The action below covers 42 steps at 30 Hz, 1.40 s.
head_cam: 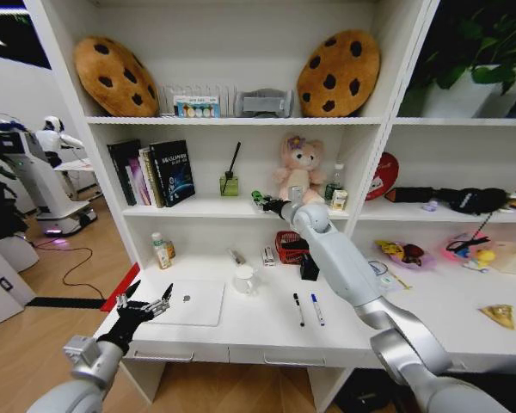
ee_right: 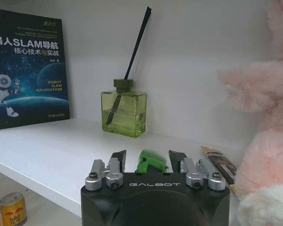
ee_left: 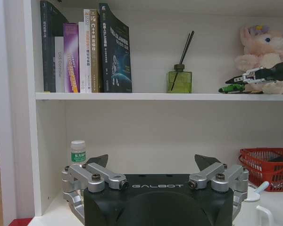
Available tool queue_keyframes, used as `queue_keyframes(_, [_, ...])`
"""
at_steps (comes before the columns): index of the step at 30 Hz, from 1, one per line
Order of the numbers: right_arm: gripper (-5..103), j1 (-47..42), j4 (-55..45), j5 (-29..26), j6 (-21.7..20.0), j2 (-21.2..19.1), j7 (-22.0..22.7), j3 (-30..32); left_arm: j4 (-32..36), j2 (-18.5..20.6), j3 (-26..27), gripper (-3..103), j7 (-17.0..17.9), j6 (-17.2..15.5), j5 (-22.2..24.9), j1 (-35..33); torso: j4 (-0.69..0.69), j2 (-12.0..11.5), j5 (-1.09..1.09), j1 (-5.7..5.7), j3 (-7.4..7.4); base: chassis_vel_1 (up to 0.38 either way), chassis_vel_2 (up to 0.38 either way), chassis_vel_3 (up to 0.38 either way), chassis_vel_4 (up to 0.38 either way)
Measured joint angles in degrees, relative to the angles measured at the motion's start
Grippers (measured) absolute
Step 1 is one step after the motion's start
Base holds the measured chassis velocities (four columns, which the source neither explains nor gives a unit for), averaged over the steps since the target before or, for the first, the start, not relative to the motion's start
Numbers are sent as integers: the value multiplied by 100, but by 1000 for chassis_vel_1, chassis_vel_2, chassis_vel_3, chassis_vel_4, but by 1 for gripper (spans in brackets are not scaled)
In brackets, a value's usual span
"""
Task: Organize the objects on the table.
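White shelving over the table (head_cam: pixel 267 340): green oblong item going onto the middle shelf (head_cam: pixel 198 208).
Right gripper (head_cam: pixel 264 203) opening around the green item (ee_right: pixel 150 162), low over the shelf board between diffuser bottle (ee_right: pixel 123 113) and plush toy (ee_right: pixel 259 141). Placing step, I'd say; next calls for backing away. Left gripper (head_cam: pixel 146 303) spread wide, idle by the laptop (head_cam: pixel 189 301); pens (head_cam: pixel 307 309) lie on the table.

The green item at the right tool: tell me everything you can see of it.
The green item is small, oblong, bright green and looks like glossy plastic. It sits between the fingers of the right tool, tilted, over the white shelf in front of the green diffuser bottle and beside the pink plush toy. From the left wrist it shows at the shelf edge. Whether it touches the shelf is unclear.
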State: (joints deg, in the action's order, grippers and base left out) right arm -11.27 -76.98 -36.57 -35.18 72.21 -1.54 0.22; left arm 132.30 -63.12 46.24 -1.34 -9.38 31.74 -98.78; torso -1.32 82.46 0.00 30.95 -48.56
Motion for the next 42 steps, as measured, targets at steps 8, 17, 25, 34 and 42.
queue_keyframes(8, [84,37,-504,-354,-11,-192,395,-129,0,0,0,100,0,0,0,0,2,0,0,0,0,0,0,0,0])
queue_keyframes(17, [100,-876,-2902,-2338,-216,-1723,1980,-75,0,0,0,100,1,1,0,0,-1,1,1,-1,1,0,0,0,0])
queue_keyframes(25, [100,-3147,-4688,-2621,-321,-2544,2295,1246,0,0,0,100,1,1,0,0,-1,2,-2,-1,2,0,0,0,0])
queue_keyframes(34, [100,-5000,-4582,-1946,-5,-2103,3004,1602,0,0,0,100,0,1,0,0,1,1,1,-1,1,0,0,0,0])
queue_keyframes(42, [100,-5350,-3181,-616,379,-1312,2859,1404,0,0,1,100,1,1,0,0,0,0,1,0,0,0,0,0,0])
